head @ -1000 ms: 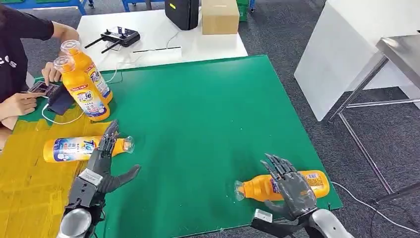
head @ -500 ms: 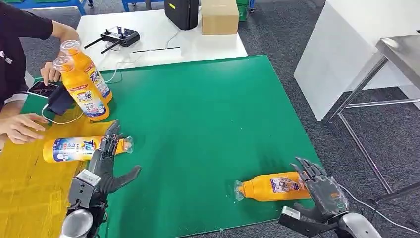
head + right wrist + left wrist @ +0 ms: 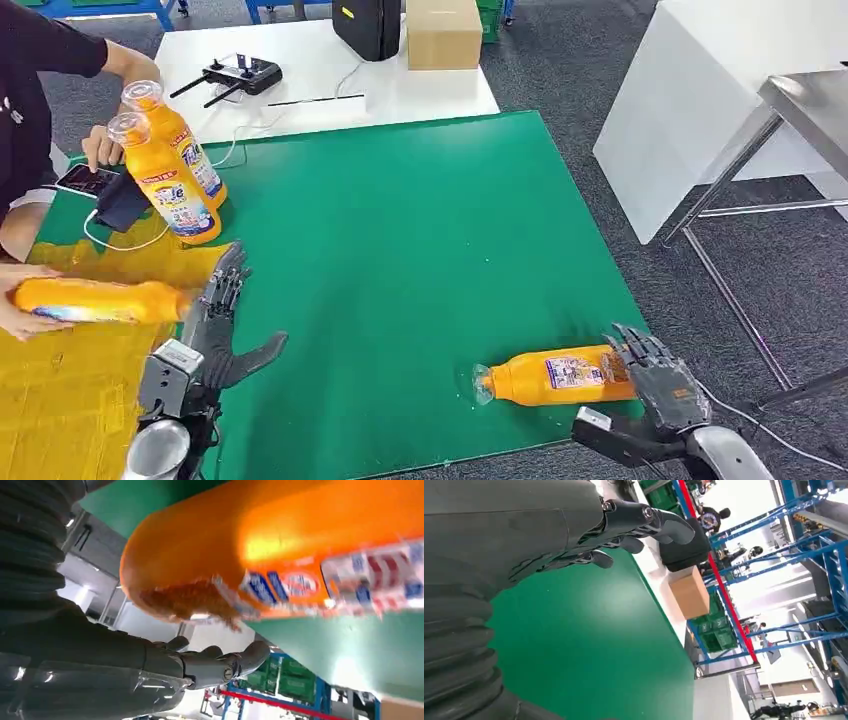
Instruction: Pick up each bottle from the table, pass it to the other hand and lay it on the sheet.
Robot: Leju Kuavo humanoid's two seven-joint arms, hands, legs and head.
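Right hand: positioned at the base end of a lying orange bottle near the front right edge of the green tabletop; fingers spread, nothing gripped. Whether the fingertips touch the bottle base cannot be determined. In the right wrist view the bottle base sits close above the extended fingers.

Left hand: held over the boundary between the green surface and the yellow sheet; fingers extended, thumb splayed, holding nothing.

A person's hand at the left edge holds a second orange bottle horizontally above the yellow sheet, just beside the left hand's fingertips.

Two upright orange bottles stand at the rear left of the tabletop, touching each other
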